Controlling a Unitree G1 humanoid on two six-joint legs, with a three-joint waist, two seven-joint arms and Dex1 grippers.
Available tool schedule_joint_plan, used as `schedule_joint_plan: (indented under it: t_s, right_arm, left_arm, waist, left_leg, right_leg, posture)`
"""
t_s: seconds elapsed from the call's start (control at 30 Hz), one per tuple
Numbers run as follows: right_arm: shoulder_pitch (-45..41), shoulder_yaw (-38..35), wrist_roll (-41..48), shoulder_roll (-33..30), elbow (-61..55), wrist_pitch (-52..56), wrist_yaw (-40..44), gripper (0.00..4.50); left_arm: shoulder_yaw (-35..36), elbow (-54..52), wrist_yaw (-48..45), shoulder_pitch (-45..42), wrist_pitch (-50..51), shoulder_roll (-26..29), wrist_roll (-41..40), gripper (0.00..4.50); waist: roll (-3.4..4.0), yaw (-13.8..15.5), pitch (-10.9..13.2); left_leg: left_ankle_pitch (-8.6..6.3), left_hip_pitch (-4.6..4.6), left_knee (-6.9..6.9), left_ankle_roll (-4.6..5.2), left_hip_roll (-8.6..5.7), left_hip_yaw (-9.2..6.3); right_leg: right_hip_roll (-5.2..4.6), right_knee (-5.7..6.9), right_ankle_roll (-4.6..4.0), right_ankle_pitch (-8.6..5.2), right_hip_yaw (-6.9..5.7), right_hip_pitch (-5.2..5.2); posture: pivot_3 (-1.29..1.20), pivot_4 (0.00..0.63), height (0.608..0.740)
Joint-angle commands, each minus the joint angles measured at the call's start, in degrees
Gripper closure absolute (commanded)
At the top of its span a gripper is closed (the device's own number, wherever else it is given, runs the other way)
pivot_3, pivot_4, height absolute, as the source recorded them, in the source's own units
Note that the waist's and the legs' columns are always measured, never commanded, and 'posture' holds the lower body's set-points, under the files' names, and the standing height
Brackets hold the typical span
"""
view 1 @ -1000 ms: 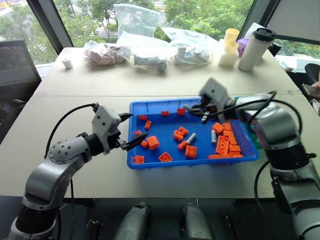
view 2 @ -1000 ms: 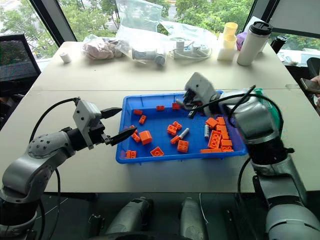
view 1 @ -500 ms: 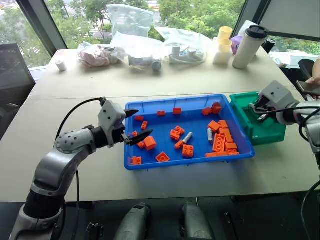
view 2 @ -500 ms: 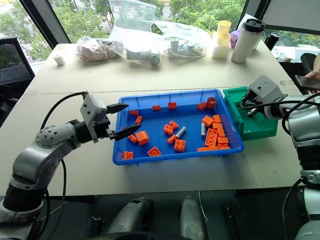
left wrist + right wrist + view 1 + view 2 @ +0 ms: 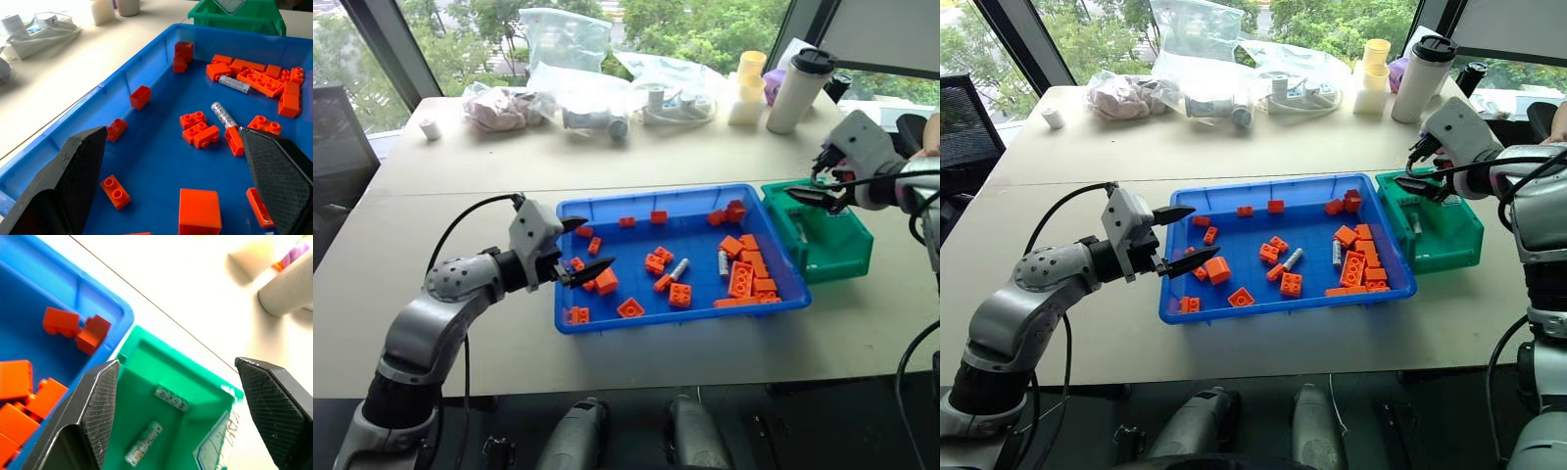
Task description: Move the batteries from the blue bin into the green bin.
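Right gripper [image 5: 1414, 168] hung spread and empty above the green bin [image 5: 1449, 240] containing two batteries [image 5: 143, 443]; left gripper [image 5: 590, 245] was spread over the blue bin [image 5: 607, 321].

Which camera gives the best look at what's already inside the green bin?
The right wrist view: it looks straight down into the green bin and shows two batteries lying on its floor. The two head views see the bin from the side, so one battery shows faintly. The left wrist view catches just its outer wall.

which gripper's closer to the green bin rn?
Right. The right gripper hangs open over the green bin, at its far left corner. The left gripper sits open at the blue bin's opposite end.
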Motion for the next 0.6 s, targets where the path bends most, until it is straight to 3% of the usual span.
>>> schedule_joint_plan:
  t_s: [0.03,0.3,0.6]
  right_arm:
    - [2.3,3.0,4.8,4.0,-10.7,3.9,2.1,0.51]
    - [6.7,11.1,2.8,10.1,-10.1,0.9,0.4,0.51]
    - [6.0,20.7,-5.0,9.0,-3.8,-12.4,5.6,0.51]
  left_arm:
    - [1.3,-1.3,0.2,-0.6,-0.7,0.1,-0.1,0.0]
    - [1.6,-2.0,0.5,-0.6,0.0,0.3,-0.6,0.0]
    - [2.6,-3.6,1.2,0.5,1.0,1.0,-1.0,0.0]
  waist:
    - [-0.02,-0.1,0.0]
    - [-0.02,1.2,0.0]
    - [-0.02,1.1,0.0]
  left_leg:
    - [-0.01,0.0,0.0,0.01,0.03,0.0]
    - [0.0,-0.03,0.08,-0.01,-0.1,-0.02]
    - [0.04,-0.02,0.06,-0.08,-0.07,-0.02]
  right_leg:
    - [0.0,0.0,0.0,0.0,0.0,0.0]
    - [-0.02,-0.01,0.13,0.08,0.05,0.02]
    - [0.02,-0.01,0.13,0.08,0.04,0.0]
  posture:
    - [0.0,0.15,0.74]
    - [0.0,0.15,0.74]
    - [0.0,0.15,0.74]
